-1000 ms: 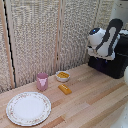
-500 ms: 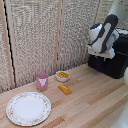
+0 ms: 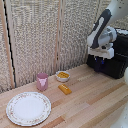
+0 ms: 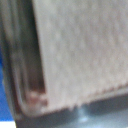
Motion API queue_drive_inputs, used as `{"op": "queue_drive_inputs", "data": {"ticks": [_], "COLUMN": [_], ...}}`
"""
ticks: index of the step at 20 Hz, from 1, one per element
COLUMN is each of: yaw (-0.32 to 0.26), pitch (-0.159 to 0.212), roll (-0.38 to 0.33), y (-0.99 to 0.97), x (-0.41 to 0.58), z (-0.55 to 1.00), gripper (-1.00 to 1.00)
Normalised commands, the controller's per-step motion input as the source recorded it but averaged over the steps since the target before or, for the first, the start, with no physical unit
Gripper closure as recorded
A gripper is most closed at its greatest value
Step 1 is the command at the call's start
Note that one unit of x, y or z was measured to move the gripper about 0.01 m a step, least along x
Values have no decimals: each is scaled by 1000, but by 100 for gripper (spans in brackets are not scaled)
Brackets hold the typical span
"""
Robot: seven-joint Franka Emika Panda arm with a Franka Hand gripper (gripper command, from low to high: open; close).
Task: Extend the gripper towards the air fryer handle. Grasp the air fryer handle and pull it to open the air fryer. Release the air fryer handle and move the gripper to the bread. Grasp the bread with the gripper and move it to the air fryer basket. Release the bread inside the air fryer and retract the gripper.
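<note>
Wood table before woven screen; gripper state unclear at air fryer.

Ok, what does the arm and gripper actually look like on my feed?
A white arm with rounded, glossy shells and a dark band along one link. The gripper is a flat white block with two short dark fingers tipped blue. No cables or markings are visible.
</note>
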Motion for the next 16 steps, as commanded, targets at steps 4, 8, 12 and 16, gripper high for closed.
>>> {"op": "queue_drive_inputs", "data": {"ticks": [4, 8, 12, 16], "yaw": [-213, -140, -30, -130], "pitch": [37, -58, -153, -150], "roll": [334, 159, 32, -3], "y": [244, 599, 935, 855], "x": [4, -37, -224, 9], "z": [96, -42, -194, -48], "gripper": [100, 100, 100, 100]}}
